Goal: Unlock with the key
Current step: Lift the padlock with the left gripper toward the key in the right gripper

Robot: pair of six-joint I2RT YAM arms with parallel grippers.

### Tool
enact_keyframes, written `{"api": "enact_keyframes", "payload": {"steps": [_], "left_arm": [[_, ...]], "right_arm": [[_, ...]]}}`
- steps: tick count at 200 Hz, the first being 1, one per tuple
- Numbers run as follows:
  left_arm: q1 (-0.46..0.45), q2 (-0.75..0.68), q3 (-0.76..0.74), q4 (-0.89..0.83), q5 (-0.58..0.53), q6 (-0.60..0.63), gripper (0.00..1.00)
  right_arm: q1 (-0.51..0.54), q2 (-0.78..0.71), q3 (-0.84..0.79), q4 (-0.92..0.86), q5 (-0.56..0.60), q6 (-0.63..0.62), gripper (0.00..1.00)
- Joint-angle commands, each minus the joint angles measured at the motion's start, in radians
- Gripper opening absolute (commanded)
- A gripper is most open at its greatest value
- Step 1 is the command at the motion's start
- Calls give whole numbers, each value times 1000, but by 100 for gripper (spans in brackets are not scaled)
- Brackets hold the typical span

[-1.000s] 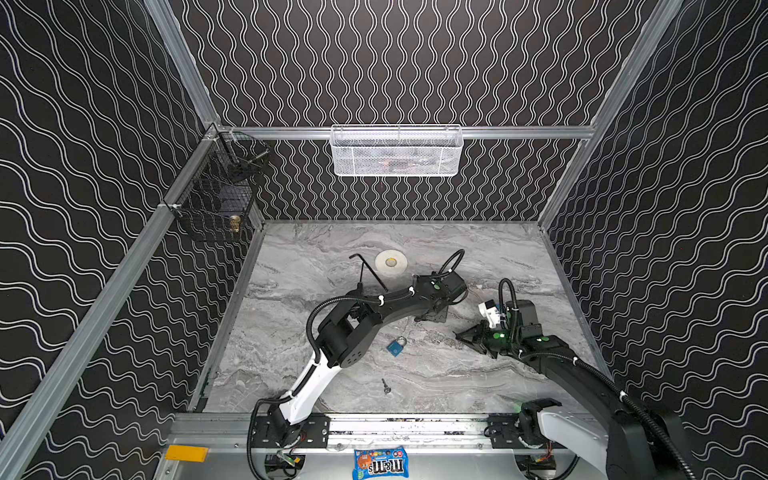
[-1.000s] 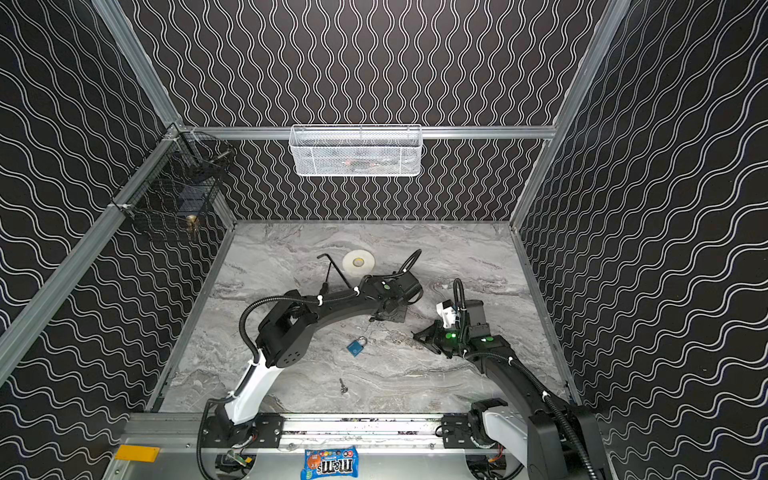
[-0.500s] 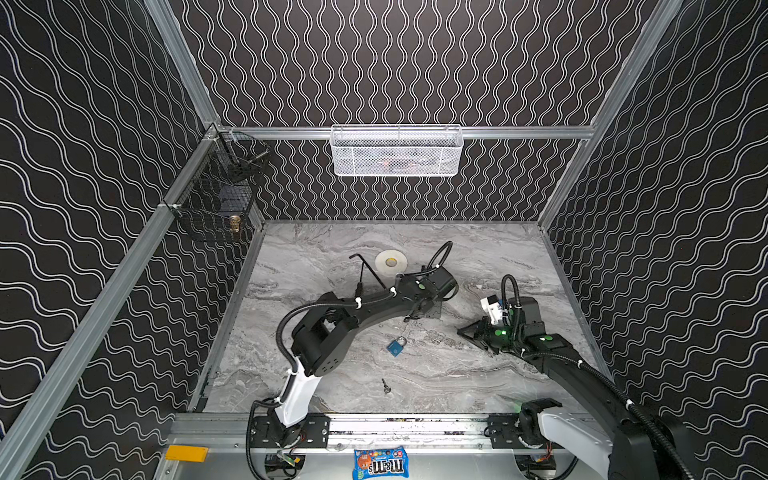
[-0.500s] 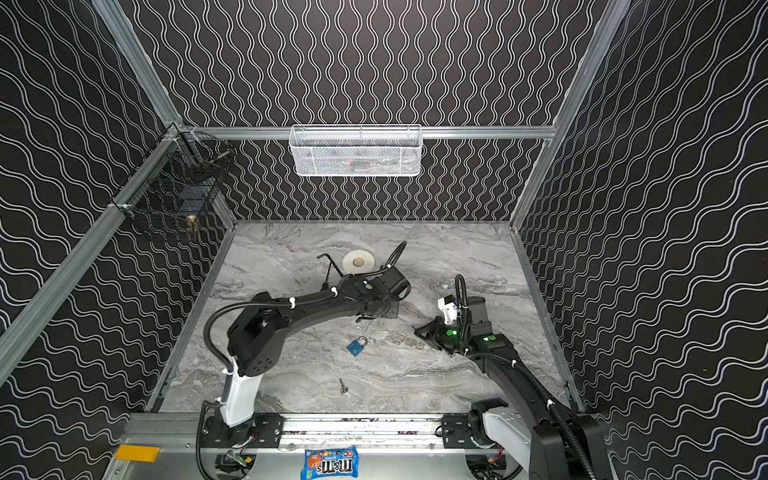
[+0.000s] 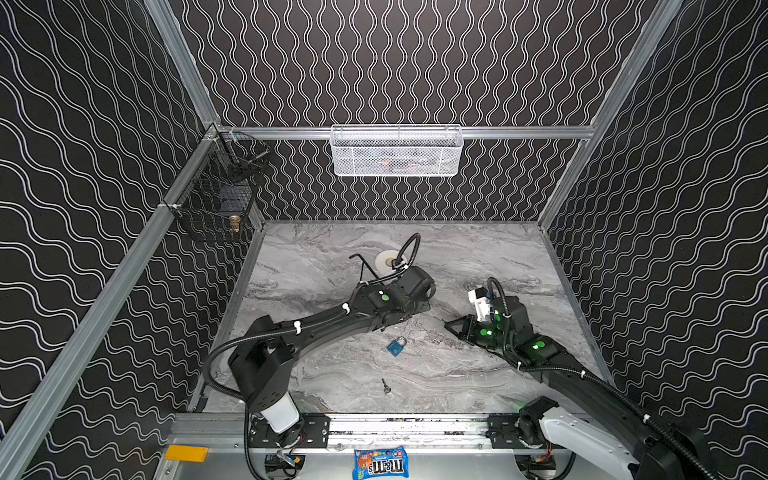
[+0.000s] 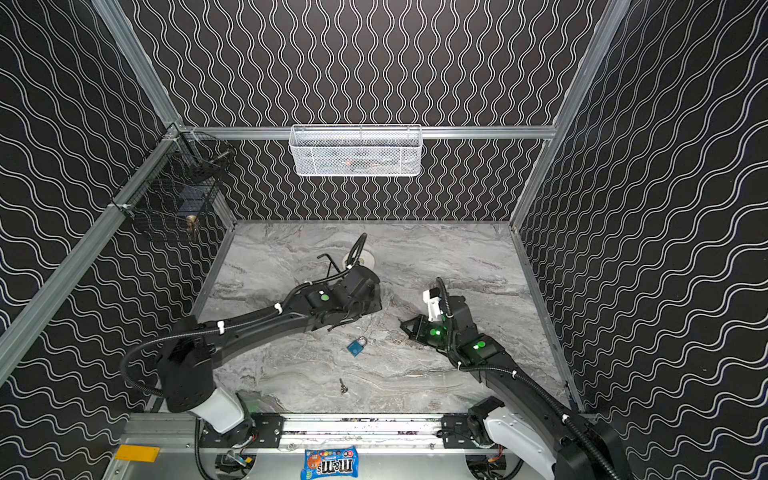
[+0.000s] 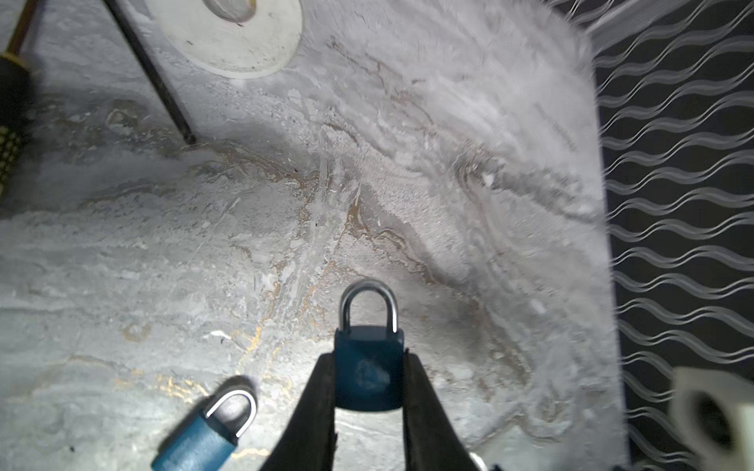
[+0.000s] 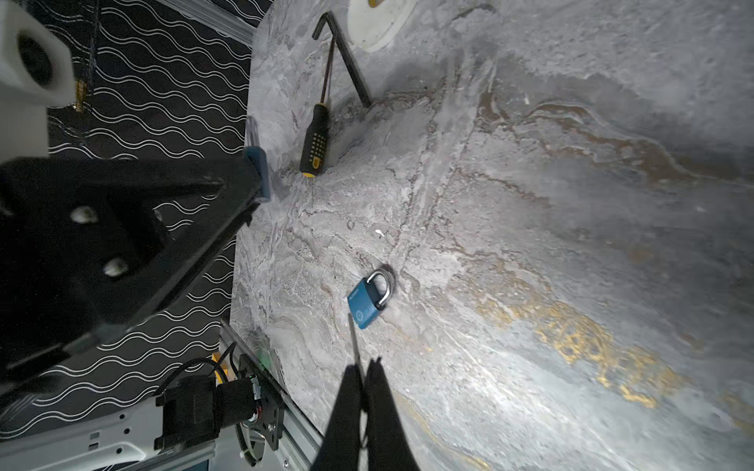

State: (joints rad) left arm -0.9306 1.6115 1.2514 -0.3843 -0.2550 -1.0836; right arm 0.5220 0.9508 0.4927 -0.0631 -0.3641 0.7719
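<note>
The dark blue padlock with a steel shackle is clamped by its narrow sides in the left gripper, shackle pointing outward. It is held in the air near the lighter blue padlock, which lies flat on the grey marble-pattern table. The right gripper is closed on a thin metal blade. I judge this to be the key; its tip points toward the lighter blue padlock.

Hazards I note:
1. The held lock's keyway end faces into the left gripper, so the key may have no access without a regrasp.
2. The blade is pinched at one end only, so side contact could pivot or drop it.
3. A second small steel key lies between the lighter blue padlock and the aluminium base rail. I cannot tell which key fits which lock.
</note>
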Motion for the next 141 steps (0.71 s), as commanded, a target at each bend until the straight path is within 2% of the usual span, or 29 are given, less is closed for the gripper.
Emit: {"api": "enact_keyframes", "payload": {"steps": [1,46,111,141], "left_arm": [[-1,-58,-49,76,-9,-147,6],[-1,-137,-108,133,-9,-258,3],[-8,-198,-158,163,-39,-333,0],[-17,-220,-170,162,-76,-360,0]], "right_arm": [[86,19,11,134,179,80,0],[269,32,-9,258,416,159,0],[438,110,35,337,634,184,0],[457,150,53,384,660,191,0]]}}
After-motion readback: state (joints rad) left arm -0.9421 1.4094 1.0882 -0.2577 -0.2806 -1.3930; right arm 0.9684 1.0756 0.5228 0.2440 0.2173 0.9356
